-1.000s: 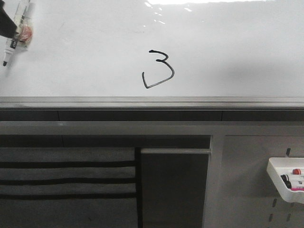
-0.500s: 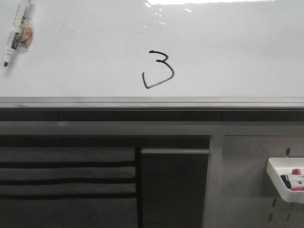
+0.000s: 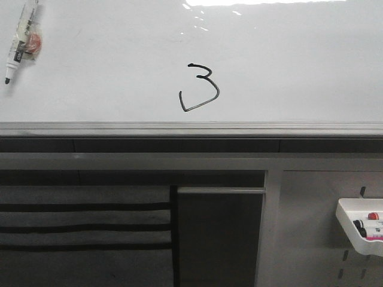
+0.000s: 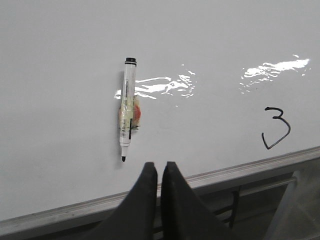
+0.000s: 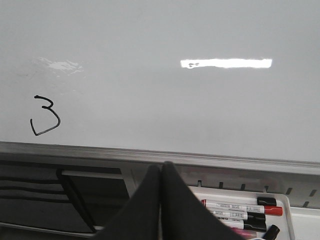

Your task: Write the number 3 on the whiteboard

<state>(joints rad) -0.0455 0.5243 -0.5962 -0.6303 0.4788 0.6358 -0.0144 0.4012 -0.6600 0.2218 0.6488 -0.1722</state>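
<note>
One number 3 point(image 3: 200, 88), thin black, hooked tail; whiteboard point(image 3: 299, 66) glossy; both grippers clenched, empty.

whiteboard point(image 3: 287, 66): glossy, smooth, glare streaks. lower rail point(image 3: 191, 129): brushed grey metal. tray point(image 3: 353, 230): white plastic. pincers point(image 4: 157, 172) matt black.

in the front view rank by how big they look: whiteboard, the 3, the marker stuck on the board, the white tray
1. whiteboard
2. white tray, cut off by the frame edge
3. marker and number 3 look alike, so unranked
</note>
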